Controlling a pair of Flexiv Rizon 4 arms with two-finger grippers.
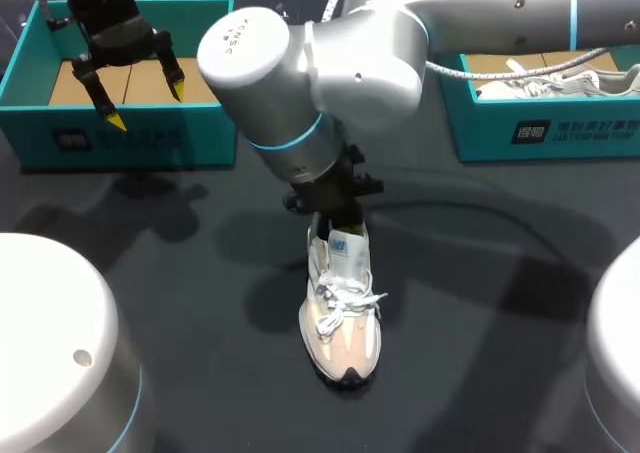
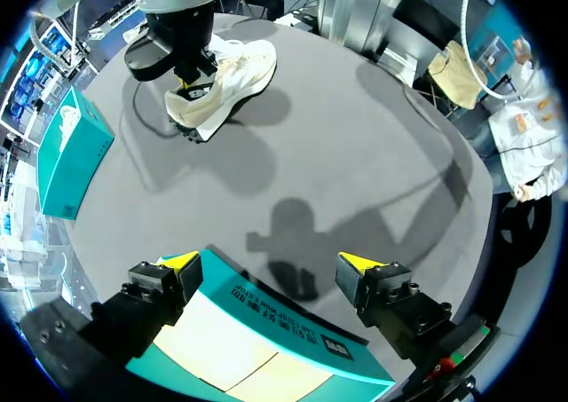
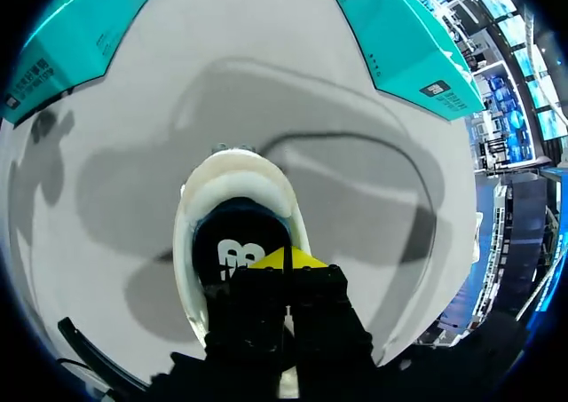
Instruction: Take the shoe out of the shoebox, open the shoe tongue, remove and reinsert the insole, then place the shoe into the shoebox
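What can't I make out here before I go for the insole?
- Head view: the right gripper and the shoe opening, hidden under the right arm.
- Right wrist view: what its closed fingers pinch, hidden by the gripper body; insole forepart, inside the shoe.
- Right shoebox: cut by head view's edge.

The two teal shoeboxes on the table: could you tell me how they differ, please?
The left shoebox shows only its bare cardboard floor; the right shoebox holds a pale shoe. The left gripper hangs over the left shoebox, fingers open; only the right arm crosses above the right shoebox. Both are teal, open-topped, on the far side of the table.
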